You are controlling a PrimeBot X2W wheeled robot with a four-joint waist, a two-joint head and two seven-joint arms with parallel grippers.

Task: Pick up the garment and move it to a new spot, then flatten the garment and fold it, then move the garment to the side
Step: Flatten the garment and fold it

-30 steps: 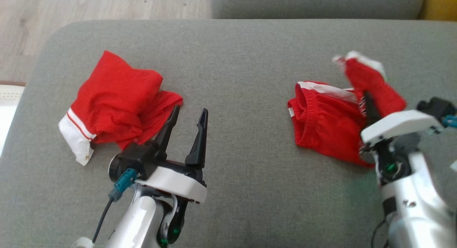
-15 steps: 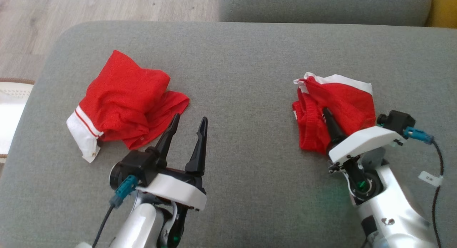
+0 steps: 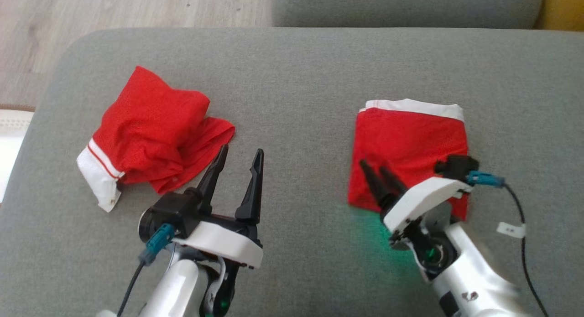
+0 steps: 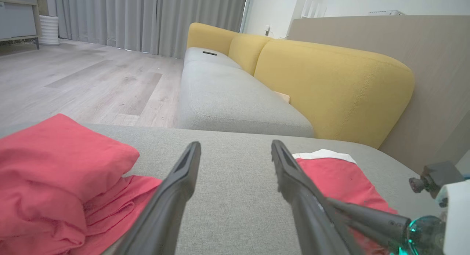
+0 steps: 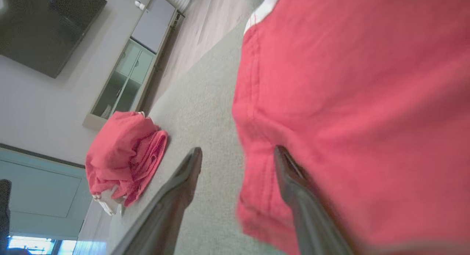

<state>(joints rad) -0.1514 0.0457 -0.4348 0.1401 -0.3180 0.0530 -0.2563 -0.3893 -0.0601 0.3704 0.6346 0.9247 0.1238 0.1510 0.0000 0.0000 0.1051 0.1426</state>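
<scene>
Looking down in the head view, the folded red shorts (image 3: 410, 143) lie flat on the right part of the grey sofa cushion (image 3: 296, 80), white band along the far edge. The right gripper (image 3: 372, 165) sits at the near left corner of the shorts, its fingertips over the red fabric. Half a second ago this gripper was pinched on the shorts, which lay bunched. Now the shorts form a smooth rectangle. The left gripper (image 3: 241, 150) hovers with its fingers spread wide and nothing between them. It is just beside the near right edge of a crumpled red garment (image 3: 150, 134) and well apart from the folded shorts.

Left wrist view: both fingers of the left gripper stand wide over bare cushion. The crumpled garment lies to their left and the folded shorts (image 4: 330, 178) to their right. A yellow sofa backrest (image 4: 330, 82) rises behind.

Right wrist view: the right gripper's jaws are parted wide and grip nothing. One finger (image 5: 293, 181) lies against the edge of the shorts. The other finger stands over bare cushion. The crumpled garment (image 5: 125, 152) lies well apart, in front of a glass-door cabinet (image 5: 125, 86).
</scene>
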